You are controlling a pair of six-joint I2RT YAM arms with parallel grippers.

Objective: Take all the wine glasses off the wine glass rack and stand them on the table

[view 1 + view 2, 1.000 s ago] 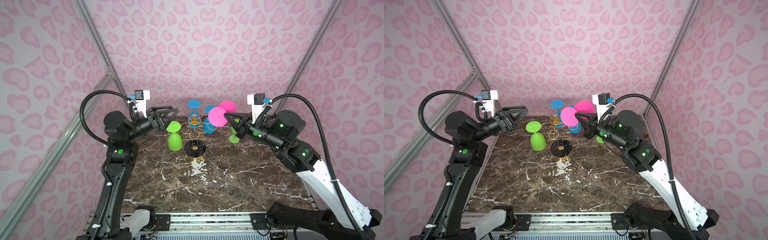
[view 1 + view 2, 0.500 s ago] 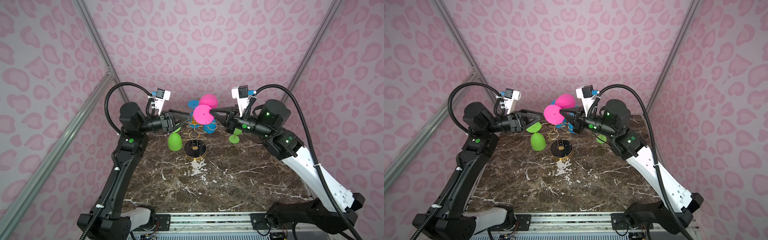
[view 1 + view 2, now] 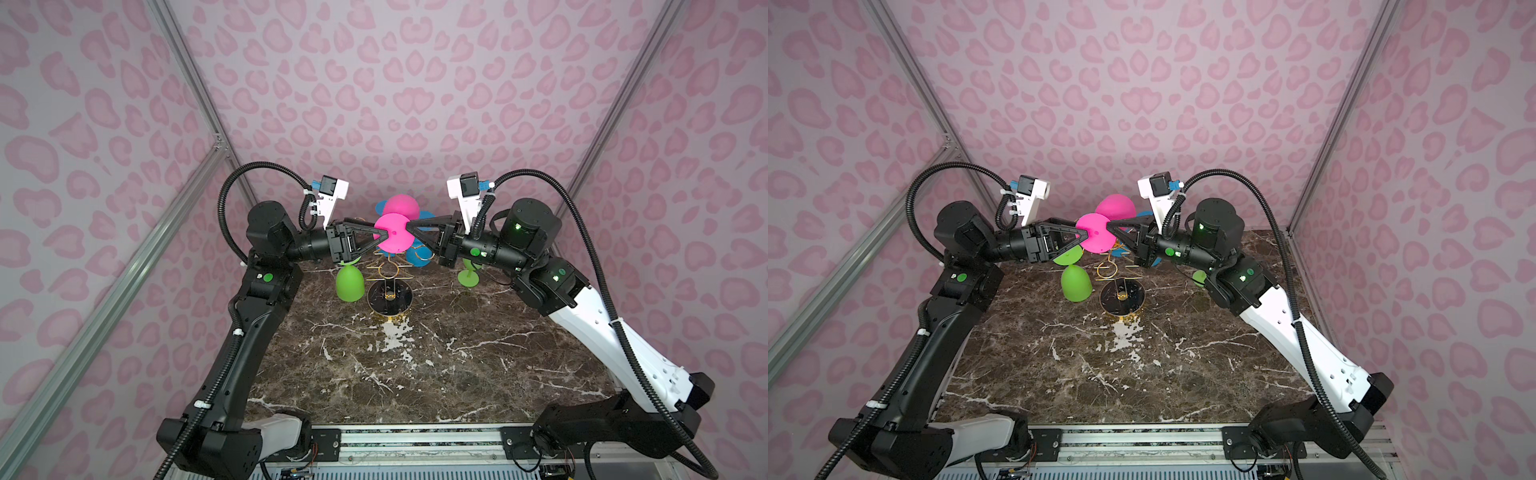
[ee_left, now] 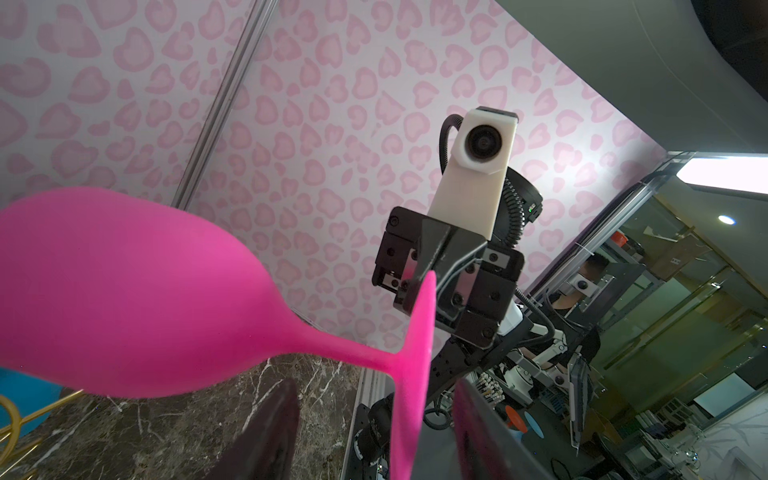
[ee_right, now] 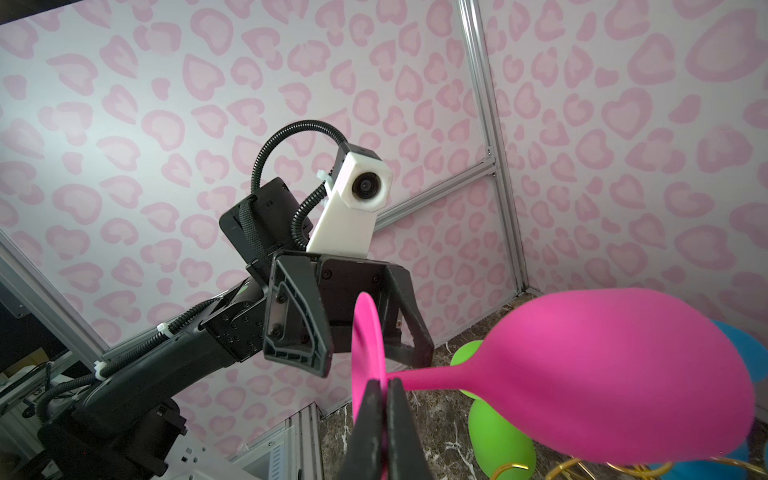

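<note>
My right gripper (image 3: pixel 409 227) (image 5: pixel 384 399) is shut on the rim of the pink wine glass's flat foot (image 3: pixel 392 235) and holds the wine glass (image 3: pixel 1116 207) (image 5: pixel 602 374) on its side in the air. Below it stands the gold wire wine glass rack (image 3: pixel 390 297) (image 3: pixel 1122 297). My left gripper (image 3: pixel 380 235) (image 4: pixel 374 432) faces it from the other side, open. Its two fingers straddle the far rim of the foot (image 4: pixel 411 407) with a gap on each side.
A green glass (image 3: pixel 350 282) hangs bowl-down from a rack arm on the left. Another green glass (image 3: pixel 468 276) stands on the marble table (image 3: pixel 415 374) to the right. Blue glasses (image 3: pixel 419 253) hang at the rack's back. Pink-patterned walls enclose three sides.
The right arm carried the pink glass up and toward the middle above the rack. The left arm swung in to meet it, and its jaws narrowed around the foot.
</note>
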